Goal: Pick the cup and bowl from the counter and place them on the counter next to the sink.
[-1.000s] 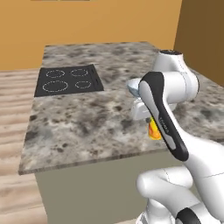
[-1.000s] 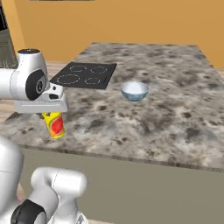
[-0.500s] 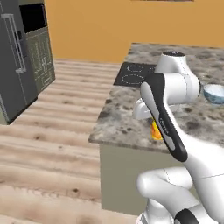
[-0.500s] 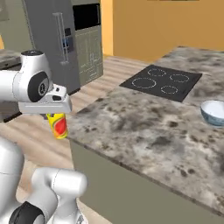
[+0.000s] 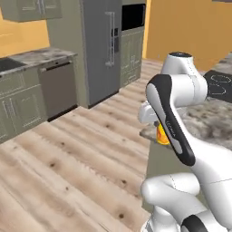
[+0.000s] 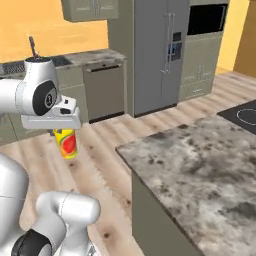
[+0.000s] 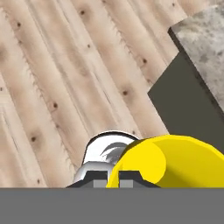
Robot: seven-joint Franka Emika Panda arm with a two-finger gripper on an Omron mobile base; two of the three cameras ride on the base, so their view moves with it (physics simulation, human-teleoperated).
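The cup (image 6: pixel 67 144) is held clamped in the closed claw (image 6: pixel 64 132), hanging below the hand over the wooden floor (image 5: pixel 68 154) (clear of the surface (image 6: pixel 200 165)), presumably for carriage toward the sink.

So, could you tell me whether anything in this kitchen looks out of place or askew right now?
Nothing stands out. The cup hangs upright in the shut gripper, out over the wooden floor beside the counter, with no spill showing.
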